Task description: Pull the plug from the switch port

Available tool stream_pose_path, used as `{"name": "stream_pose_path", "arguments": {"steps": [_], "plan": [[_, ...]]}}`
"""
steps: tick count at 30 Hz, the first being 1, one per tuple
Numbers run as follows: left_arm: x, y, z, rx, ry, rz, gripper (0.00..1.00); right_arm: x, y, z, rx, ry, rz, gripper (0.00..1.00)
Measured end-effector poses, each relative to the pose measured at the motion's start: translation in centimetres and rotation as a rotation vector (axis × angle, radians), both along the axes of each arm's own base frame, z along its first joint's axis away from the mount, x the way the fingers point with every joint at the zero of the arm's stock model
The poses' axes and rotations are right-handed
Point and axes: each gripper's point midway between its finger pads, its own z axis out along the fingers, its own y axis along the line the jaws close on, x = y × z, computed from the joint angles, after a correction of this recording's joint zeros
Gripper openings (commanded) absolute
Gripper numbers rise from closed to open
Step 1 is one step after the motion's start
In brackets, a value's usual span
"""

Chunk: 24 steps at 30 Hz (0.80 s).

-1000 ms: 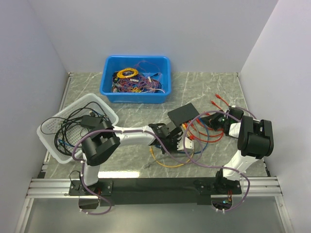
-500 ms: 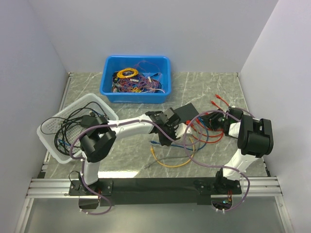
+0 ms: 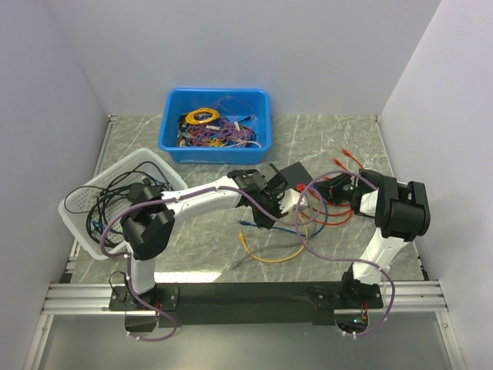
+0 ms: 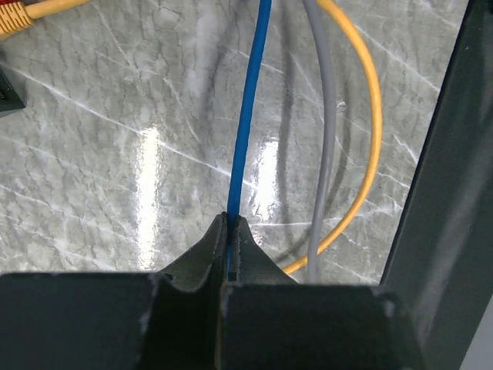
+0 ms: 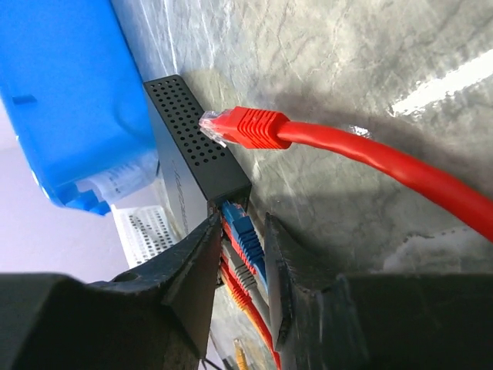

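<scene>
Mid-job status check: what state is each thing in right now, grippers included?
left gripper: shut on blue cable.
right gripper: open, fingers astride a blue plug at the switch.
switch: lying flat, plugs seated in its ports.
loose red plug: unplugged, lying beside the switch.
blue bin: holds tangled cables.
white basket: holds black cables.
</scene>
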Motion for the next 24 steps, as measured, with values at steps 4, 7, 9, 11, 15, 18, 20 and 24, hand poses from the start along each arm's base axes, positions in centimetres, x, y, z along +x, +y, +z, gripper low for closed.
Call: {"name": "stream_pose_path", "arguments": {"steps": [4, 7, 9, 11, 15, 18, 20, 24], "plan": [[-0.1, 0.1, 0.4, -0.003, 0.001, 0.005, 0.0, 0.1, 0.2, 0.2, 0.011, -0.001, 0.002, 0.43], [0.1, 0.2, 0.7, -0.009, 0.012, 0.013, 0.0, 0.2, 0.4, 0.3, 0.011, -0.006, 0.009, 0.43], [0.5, 0.1, 1.5, -0.022, 0.015, 0.024, 0.0, 0.2, 0.6, 0.3, 0.012, -0.006, 0.014, 0.44], [1.5, -0.1, 2.6, -0.047, 0.001, 0.043, 0.0, 0.1, 0.7, 0.3, 0.014, -0.003, 0.019, 0.45], [3.3, -0.2, 5.5, -0.105, -0.039, 0.076, 0.0, -0.1, 1.0, 0.4, 0.01, -0.002, 0.028, 0.54], [4.0, -0.2, 7.8, -0.145, -0.07, 0.088, 0.0, -0.1, 1.2, 0.7, 0.006, -0.005, 0.036, 0.57], [4.1, -0.1, 8.9, -0.167, -0.087, 0.089, 0.0, -0.2, 1.3, 0.8, 0.006, -0.006, 0.04, 0.56], [3.9, 0.1, 10.0, -0.182, -0.097, 0.09, 0.0, -0.2, 1.4, 0.8, 0.014, 0.002, 0.037, 0.49]]}}
